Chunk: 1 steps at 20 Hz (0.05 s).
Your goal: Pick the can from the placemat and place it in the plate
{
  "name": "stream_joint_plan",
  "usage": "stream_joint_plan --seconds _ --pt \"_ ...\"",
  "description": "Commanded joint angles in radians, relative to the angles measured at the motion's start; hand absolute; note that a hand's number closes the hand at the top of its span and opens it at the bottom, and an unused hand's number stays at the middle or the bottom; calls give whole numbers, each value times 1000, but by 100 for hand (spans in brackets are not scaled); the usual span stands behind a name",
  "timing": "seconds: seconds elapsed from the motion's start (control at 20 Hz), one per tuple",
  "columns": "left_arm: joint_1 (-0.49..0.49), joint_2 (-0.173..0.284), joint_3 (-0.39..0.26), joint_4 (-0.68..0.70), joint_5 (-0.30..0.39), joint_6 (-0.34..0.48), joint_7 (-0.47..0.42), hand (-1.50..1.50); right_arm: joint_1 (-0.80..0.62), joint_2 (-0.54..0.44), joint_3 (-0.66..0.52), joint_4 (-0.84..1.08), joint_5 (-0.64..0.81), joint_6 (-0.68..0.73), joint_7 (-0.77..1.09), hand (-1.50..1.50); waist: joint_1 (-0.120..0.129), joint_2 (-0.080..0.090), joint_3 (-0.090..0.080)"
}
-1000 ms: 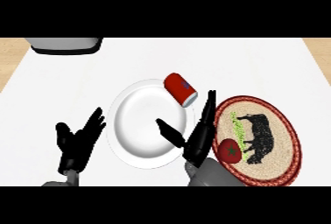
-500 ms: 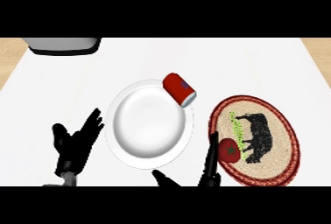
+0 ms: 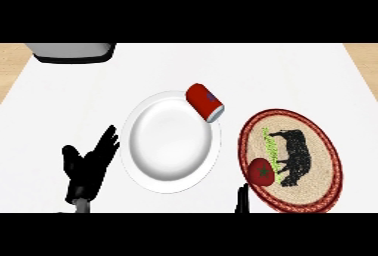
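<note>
Counter, white, carries a white plate at its middle and a round woven placemat toward the right edge, printed with a black animal and bearing a tomato. The red can lies tipped on the plate's far rim, off the placemat; no label reads. Likely light, rigid and smooth, best grasped across its sides. Left hand rests open, holding nothing; right hand barely shows, state unclear.

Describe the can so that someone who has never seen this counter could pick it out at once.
Find the big white plate in the middle of the white counter. At the plate's upper right rim lies the can, tipped on its side and overlapping the rim. It is a red cylinder with a pale end, unlike the round red tomato, which sits on the woven placemat to the right.
</note>
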Motion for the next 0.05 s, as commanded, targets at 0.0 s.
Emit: stream_joint_plan --seconds 0.0 --pt "-47 -33 13 35 2 14 24 0 81 49 33 17 58 20 -26 -150 -1 3 -1"
